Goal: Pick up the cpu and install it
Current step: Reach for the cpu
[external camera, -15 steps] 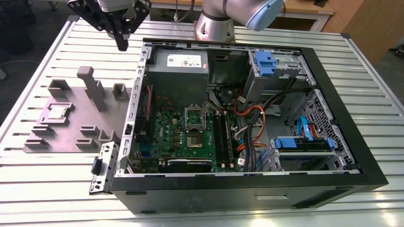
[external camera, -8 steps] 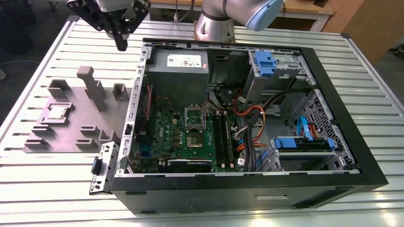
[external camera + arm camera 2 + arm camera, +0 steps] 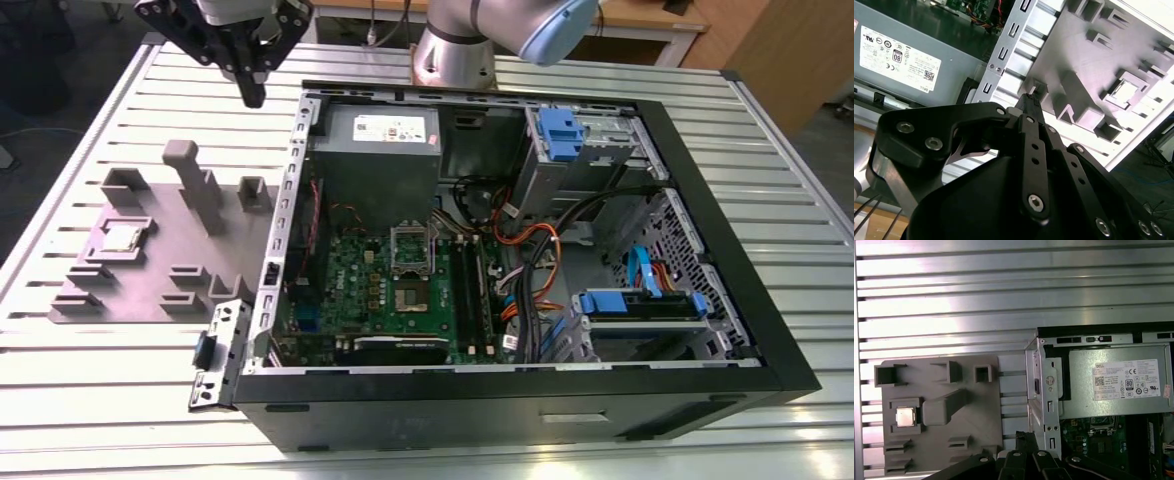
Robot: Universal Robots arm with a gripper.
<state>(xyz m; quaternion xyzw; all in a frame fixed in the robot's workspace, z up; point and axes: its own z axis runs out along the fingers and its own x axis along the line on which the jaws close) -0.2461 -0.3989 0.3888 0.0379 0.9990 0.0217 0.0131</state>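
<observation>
We find the cpu [image 3: 124, 236] in a pocket of the fixture plate [image 3: 154, 258], which lies on the table [image 3: 107, 400], at the exterior view's left of the computer case [image 3: 727, 240]; the gripper [image 3: 251, 97] seemingly hangs behind the plate.

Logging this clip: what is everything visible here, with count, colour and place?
cpu: one, silver-grey, in a recess of the fixture plate, outside the case.
fixture plate: one, grey, with upright blocks, on the table, at the exterior view's left of the case.
computer case: one, black, side open, lying on the table.
circuit board: one, green, inside the case.
power supply: one, grey, inside the case.
drive carriers: two, blue, inside the case.
table: one, silver, slatted.
arm: one, grey and pale blue, behind the case.
end effector: one, black, shut, empty, above the table beyond the fixture plate.
</observation>
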